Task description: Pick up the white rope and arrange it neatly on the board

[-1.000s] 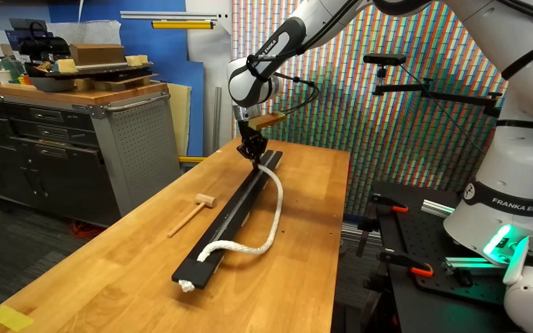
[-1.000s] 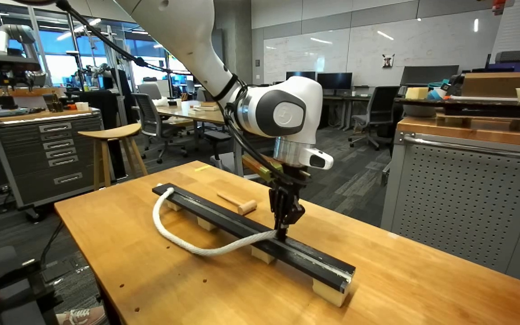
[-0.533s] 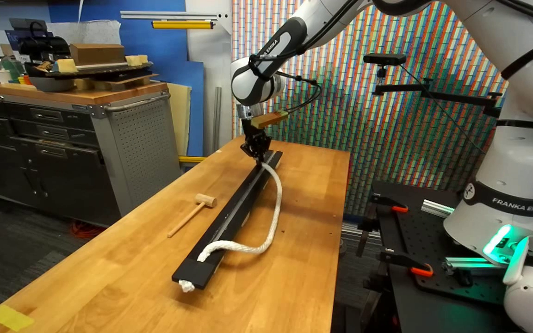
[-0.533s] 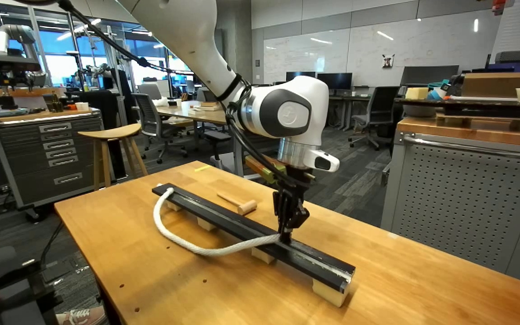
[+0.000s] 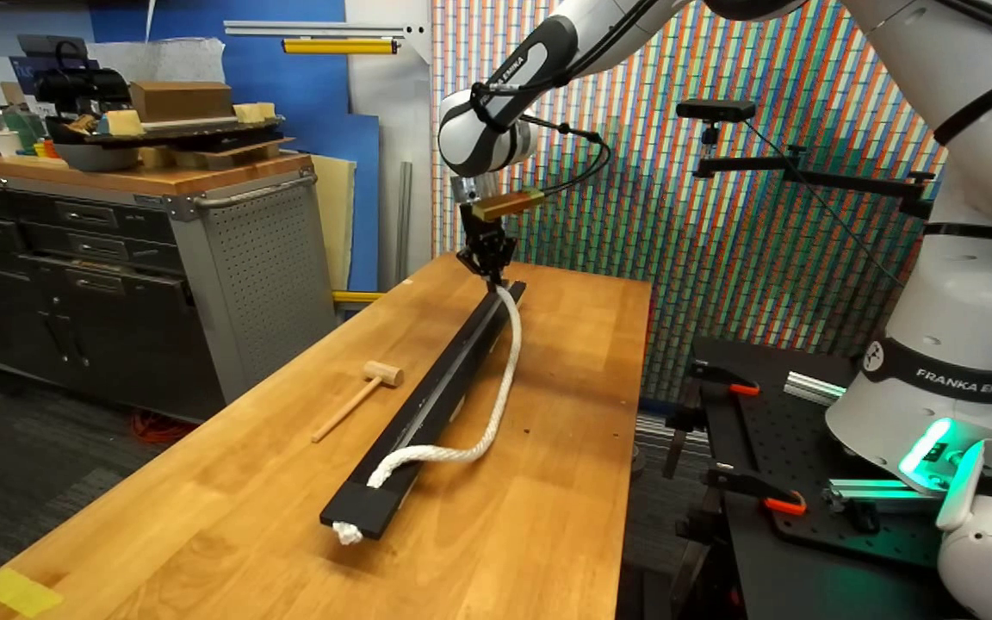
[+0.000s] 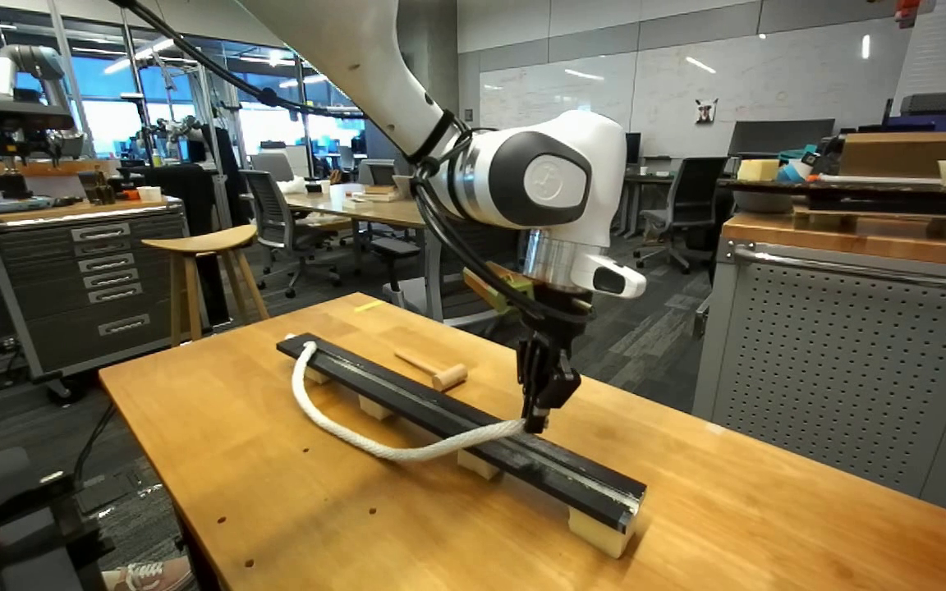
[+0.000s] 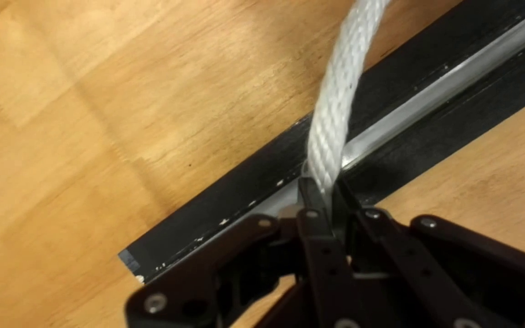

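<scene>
One stretch of the rope is pinched between the fingers of the gripper, just over the grooved top of the board. Beyond it, the rope is bowed out to one side, and the board is touched by it near one end. The board is propped on blocks on the table, beside a mallet.

The arm, upper right, is white — black cables, dark FRANKA EMIKA band — its black pincer dotted with silver screws.
</scene>
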Available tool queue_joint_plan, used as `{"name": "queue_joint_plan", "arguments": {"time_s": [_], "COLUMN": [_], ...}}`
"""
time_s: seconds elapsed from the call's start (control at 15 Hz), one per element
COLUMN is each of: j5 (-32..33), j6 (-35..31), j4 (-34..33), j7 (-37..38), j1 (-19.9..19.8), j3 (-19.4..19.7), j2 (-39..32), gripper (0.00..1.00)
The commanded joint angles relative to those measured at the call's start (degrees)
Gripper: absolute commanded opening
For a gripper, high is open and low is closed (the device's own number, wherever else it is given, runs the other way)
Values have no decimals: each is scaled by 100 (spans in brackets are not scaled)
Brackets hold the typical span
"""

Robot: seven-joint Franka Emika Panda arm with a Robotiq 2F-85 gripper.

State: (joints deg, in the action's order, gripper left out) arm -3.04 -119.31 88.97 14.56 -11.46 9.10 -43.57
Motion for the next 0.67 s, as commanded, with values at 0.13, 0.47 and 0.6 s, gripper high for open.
{"name": "queue_joint_plan", "arguments": {"time_s": [0.13, 0.47, 0.6], "j5": [-209, -233, -241], "j6": [316, 809, 1034], "j4": [48, -185, -339], "j7": [411, 882, 1011], "j1": [96, 104, 52], "j3": [41, 124, 162], "j2": [461, 653, 645], "gripper": [3, 3, 3]}}
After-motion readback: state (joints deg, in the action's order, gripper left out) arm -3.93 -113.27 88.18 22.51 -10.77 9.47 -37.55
